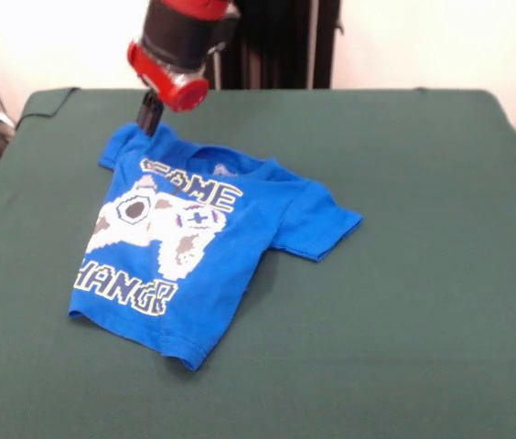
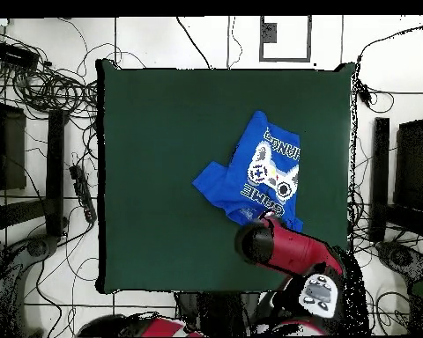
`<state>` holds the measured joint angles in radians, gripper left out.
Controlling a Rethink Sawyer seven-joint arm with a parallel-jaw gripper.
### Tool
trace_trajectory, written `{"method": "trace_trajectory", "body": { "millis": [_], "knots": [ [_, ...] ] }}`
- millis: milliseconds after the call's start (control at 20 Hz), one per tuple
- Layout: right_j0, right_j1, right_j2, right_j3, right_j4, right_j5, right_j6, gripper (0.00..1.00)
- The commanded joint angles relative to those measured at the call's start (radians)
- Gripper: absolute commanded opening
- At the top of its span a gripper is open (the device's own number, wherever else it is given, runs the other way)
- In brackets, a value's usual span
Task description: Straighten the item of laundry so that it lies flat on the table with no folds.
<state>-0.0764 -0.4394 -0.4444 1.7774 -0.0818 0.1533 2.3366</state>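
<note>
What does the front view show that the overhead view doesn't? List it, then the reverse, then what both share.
Front only: the hand down at the T-shirt's far sleeve, and the print's lettering readable upright.

Overhead only: the whole table outline, the cables on the floor around it, and the arm covering the shirt's edge nearest the robot.

Both: the blue shirt lying rumpled on the green table, print side up.

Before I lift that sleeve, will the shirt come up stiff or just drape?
Probably drape: the shirt is thin cloth, already rumpled, with its hem edge curled. It looks light, so it should drag easily over the table, though the felt-like cover may grip it. The end effector sits at its far sleeve.
</note>
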Motion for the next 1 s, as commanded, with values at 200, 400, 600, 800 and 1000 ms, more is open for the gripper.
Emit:
{"method": "trace_trajectory", "body": {
  "millis": [200, 400, 600, 800, 1000],
  "knots": [
    [0.063, -0.082, 0.004, -0.108, -0.087, 0.013, 0.003, 0.00],
    [-0.005, -0.129, 0.113, -0.092, -0.086, 0.049, -0.016, 0.00],
    [-0.224, -0.152, 0.433, -0.020, -0.137, -0.064, -0.075, 0.00],
    [-0.326, -0.059, 0.601, -0.030, -0.225, -0.257, 0.004, 0.00],
    [-0.384, 0.048, 0.694, -0.072, -0.354, -0.496, 0.092, 0.00]
  ]
}}
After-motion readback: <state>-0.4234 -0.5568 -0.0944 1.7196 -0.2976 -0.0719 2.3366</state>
